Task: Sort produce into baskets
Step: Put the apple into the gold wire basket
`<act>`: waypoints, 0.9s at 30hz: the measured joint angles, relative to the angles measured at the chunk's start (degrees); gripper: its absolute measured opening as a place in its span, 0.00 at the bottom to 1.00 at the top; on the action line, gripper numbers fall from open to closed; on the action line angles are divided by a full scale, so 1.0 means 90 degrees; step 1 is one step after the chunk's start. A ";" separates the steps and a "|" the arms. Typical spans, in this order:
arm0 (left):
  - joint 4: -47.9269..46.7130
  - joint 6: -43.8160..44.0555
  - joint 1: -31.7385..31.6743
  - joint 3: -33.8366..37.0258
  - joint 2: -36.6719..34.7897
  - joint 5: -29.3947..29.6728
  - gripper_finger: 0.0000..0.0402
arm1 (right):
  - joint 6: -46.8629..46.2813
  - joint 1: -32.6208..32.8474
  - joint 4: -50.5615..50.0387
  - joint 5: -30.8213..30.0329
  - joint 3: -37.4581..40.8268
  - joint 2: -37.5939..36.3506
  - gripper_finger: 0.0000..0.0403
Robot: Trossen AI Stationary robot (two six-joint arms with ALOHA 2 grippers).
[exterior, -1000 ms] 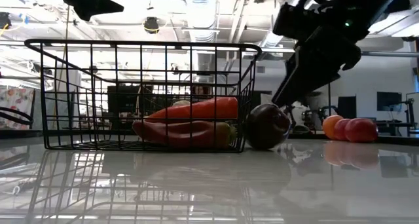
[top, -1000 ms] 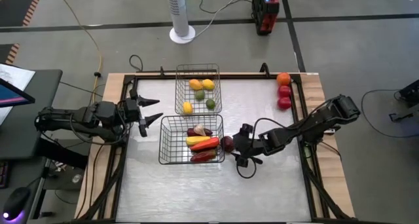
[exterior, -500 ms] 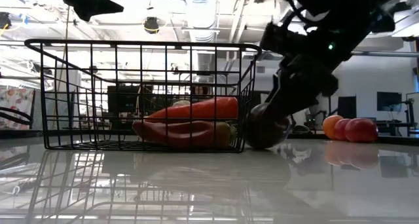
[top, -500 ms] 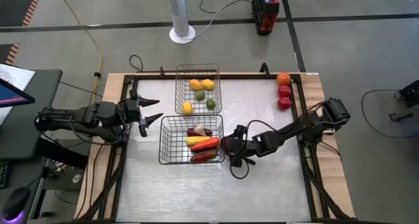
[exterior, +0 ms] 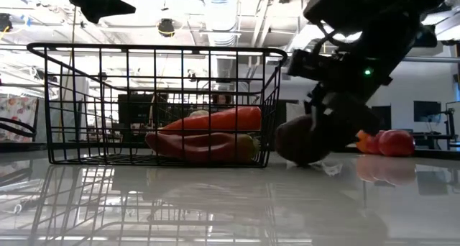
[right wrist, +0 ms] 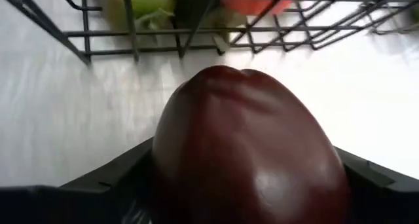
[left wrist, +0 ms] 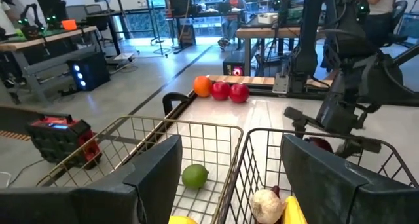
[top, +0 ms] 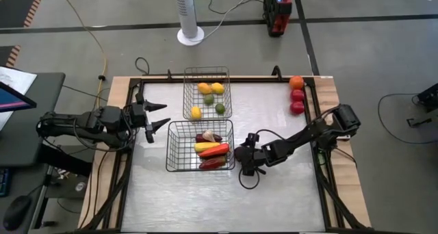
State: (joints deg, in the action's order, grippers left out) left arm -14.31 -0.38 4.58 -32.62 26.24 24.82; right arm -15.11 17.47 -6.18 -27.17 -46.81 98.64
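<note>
With the right tool (top: 241,156) straddling the dark purple fruit (right wrist: 245,152) on the tabletop just beside the darker basket (top: 179,146), fingers wide and not visibly clamped, it should squeeze gently, then lift clear of the rim.

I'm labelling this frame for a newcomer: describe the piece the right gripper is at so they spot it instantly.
Find the darker basket nearer the table's front. Just outside its right wall, between the right gripper fingers, sits a dark purple round piece, the only produce on the bare tabletop beside that basket.

Round produce piece (exterior: 305,140) on table, beside wider basket (exterior: 154,106).
</note>
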 joint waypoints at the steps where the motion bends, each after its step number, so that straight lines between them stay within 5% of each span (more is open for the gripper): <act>1: 0.0002 0.0000 -0.0002 0.0000 -0.0002 0.0000 0.62 | 0.0000 0.0000 -0.0097 0.0000 0.0007 -0.0099 0.87; 17: 0.0075 0.0000 0.0000 0.0000 0.0000 -0.0002 0.62 | 0.0404 -0.0394 -0.1138 -0.0647 -0.0002 -0.2377 0.85; 21: 0.0115 -0.0002 -0.0002 0.0000 0.0000 -0.0002 0.62 | 0.1088 -0.0769 -0.0321 -0.0658 -0.0002 -0.2654 0.85; 27: 0.0152 0.0002 -0.0001 0.0000 0.0000 -0.0002 0.62 | 0.2599 -0.1462 0.2453 -0.0628 -0.0007 -0.2325 0.88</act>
State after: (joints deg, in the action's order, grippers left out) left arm -12.94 -0.36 4.57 -32.62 26.24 24.80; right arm 8.27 4.32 15.90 -32.82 -46.87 77.71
